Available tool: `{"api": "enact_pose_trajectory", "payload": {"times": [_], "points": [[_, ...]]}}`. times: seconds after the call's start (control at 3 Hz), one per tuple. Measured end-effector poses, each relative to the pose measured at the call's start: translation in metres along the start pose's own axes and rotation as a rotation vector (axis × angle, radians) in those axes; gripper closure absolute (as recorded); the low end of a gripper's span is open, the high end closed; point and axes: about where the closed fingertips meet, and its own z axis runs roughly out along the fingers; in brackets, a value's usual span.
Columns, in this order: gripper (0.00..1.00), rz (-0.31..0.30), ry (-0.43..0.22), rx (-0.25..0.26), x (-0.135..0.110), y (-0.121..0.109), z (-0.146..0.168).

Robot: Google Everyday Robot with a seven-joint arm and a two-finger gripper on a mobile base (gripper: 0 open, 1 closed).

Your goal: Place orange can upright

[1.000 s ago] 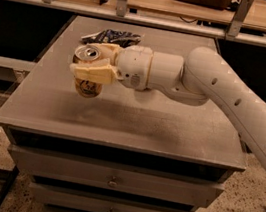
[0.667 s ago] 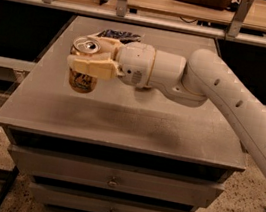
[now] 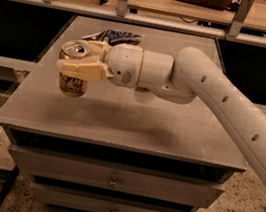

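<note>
The orange can is orange-tan with a cream and brown swirly pattern and a silver top with a pull tab. It is held upright, top up, over the left side of the grey table top; its base is off the surface. My gripper reaches in from the right and is shut on the orange can, its cream fingers clasped around the upper part. The white arm stretches away to the right.
A dark blue shiny snack bag lies at the back of the table, behind the gripper. The table's left edge is just left of the can. Drawers are below the top. Shelving and a wooden counter stand behind.
The gripper has carried the can a little further left over the table, still holding it upright.
</note>
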Motion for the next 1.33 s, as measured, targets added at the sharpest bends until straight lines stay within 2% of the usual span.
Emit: {"api": "enact_pose_trajectory", "payload": {"times": [0.67,1.0,1.33], "points": [[1.0,0.034,0.052,-0.114,0.026,0.008,0.031],[0.83,0.037,0.082,-0.158,0.039,0.012,0.038],[0.6,0.031,0.101,-0.178,0.047,0.014,0.04]]}}
